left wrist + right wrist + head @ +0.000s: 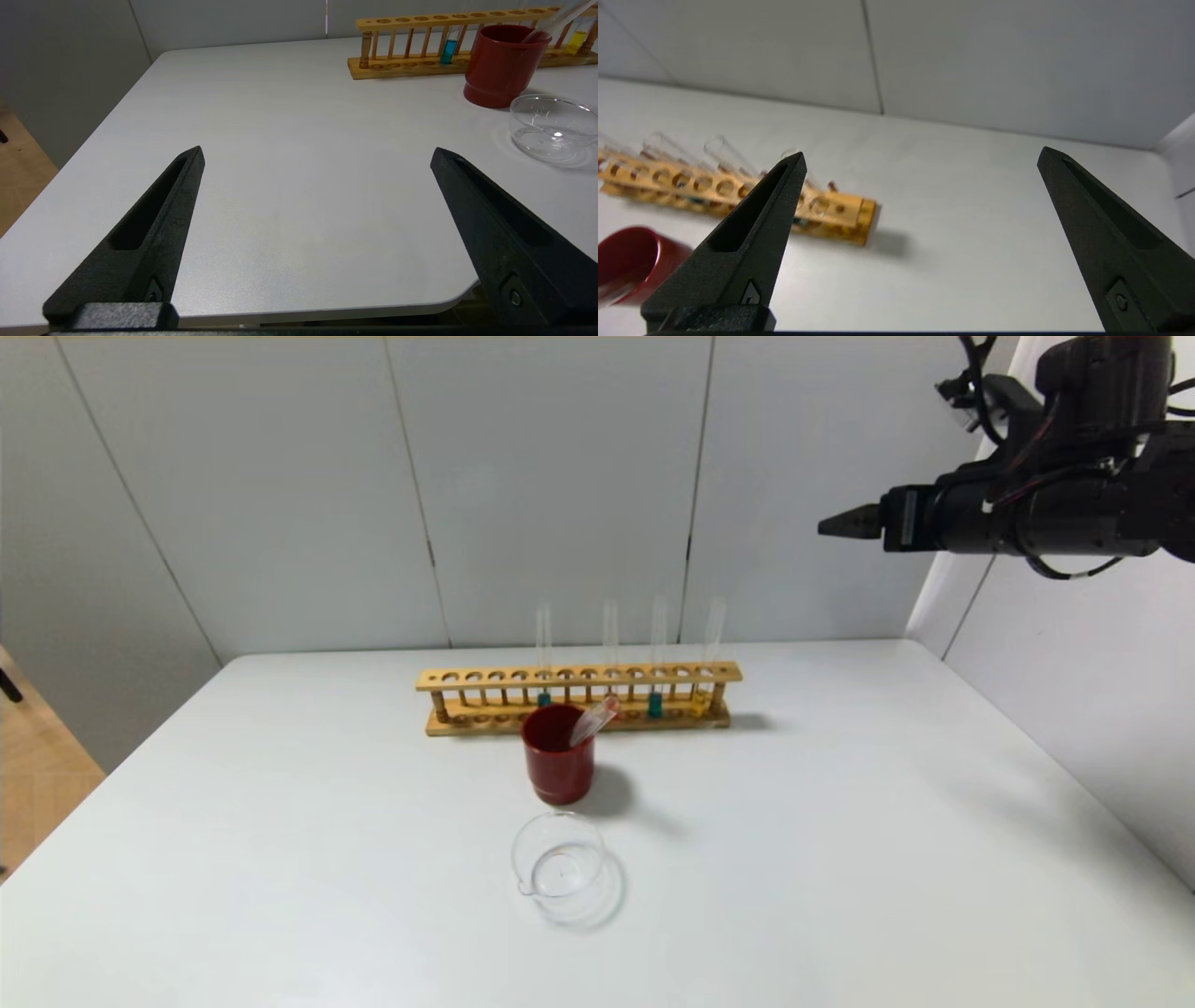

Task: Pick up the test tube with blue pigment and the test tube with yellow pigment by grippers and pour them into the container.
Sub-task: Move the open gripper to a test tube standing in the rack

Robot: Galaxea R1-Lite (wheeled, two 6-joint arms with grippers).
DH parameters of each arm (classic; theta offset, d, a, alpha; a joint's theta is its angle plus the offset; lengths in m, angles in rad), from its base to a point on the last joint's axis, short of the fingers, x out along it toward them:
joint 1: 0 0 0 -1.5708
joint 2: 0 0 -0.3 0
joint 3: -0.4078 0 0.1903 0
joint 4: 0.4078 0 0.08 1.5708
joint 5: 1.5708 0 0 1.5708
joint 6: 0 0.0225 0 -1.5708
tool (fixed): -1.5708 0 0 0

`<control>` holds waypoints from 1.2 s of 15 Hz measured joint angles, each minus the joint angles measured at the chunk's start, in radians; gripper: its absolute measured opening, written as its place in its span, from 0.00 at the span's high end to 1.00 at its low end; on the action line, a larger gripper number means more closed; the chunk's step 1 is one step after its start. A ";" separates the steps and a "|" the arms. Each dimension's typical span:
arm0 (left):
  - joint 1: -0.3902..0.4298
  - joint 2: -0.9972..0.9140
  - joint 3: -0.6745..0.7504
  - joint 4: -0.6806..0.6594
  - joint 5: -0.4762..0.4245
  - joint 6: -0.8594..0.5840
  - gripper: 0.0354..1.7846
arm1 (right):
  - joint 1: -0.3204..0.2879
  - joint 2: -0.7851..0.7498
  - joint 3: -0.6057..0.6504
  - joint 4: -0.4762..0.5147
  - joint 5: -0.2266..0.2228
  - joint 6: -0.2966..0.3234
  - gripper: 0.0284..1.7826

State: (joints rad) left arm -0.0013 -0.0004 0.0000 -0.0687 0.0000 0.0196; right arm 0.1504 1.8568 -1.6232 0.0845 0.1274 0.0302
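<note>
Red cup (558,753) stands between rack (579,698) and container (560,866); both pincers gape.

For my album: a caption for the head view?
Right gripper raised high above a rack of test tubes, red cup and glass container.

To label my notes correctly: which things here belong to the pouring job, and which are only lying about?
Job: teal-blue tube, yellow tube, glass dish, open right hand raised high, open left hand held low.
Lying about: red cup, dropper in it, wooden rack, darker-blue tube.
</note>
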 joint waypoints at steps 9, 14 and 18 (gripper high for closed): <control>0.000 0.000 0.000 0.000 0.000 0.000 0.04 | 0.130 0.069 0.239 -0.310 -0.008 -0.004 0.03; -0.001 0.000 0.000 0.000 0.000 0.000 0.04 | 0.169 0.100 0.286 -0.334 -0.012 -0.005 0.03; 0.000 0.000 0.000 0.000 0.000 0.000 0.04 | 0.171 0.144 0.292 -0.384 -0.011 -0.005 0.03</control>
State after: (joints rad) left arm -0.0017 -0.0004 0.0000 -0.0691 0.0000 0.0196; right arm 0.3217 2.0009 -1.3311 -0.2996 0.1168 0.0249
